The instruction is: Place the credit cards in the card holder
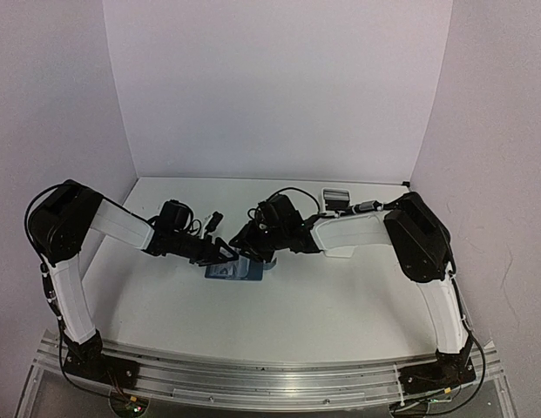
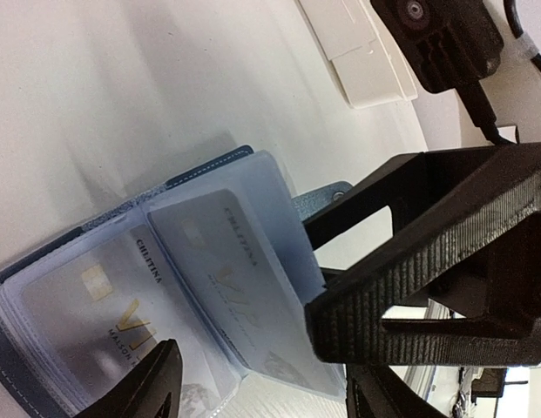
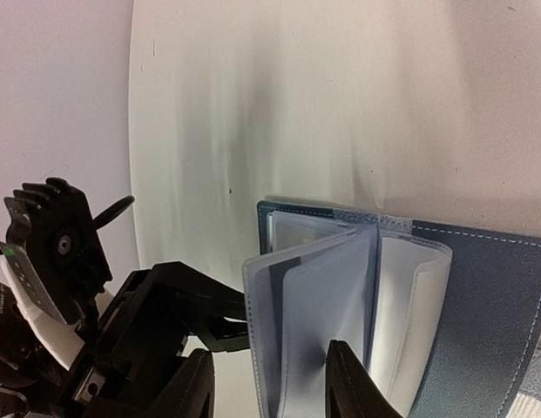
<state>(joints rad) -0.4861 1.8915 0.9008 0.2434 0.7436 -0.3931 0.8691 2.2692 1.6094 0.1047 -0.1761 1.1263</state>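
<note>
A: Blue card holder (image 1: 231, 272) lies open mid-frame, cards (image 2: 104, 305) inside. Anything gripped?
B: No. Right gripper (image 3: 270, 357) half-open astride clear sleeves (image 3: 314, 287), left gripper (image 2: 261, 366) wide apart. A slip could let the sleeves spring shut.

**Camera layout.** Top camera is looking down from behind onto the whole table (image 1: 340, 313); wrist cameras are peering closely past the left pincer (image 2: 257, 396) and right pincer (image 3: 270, 383). All are sharing the card holder (image 1: 233, 271) between them.
</note>
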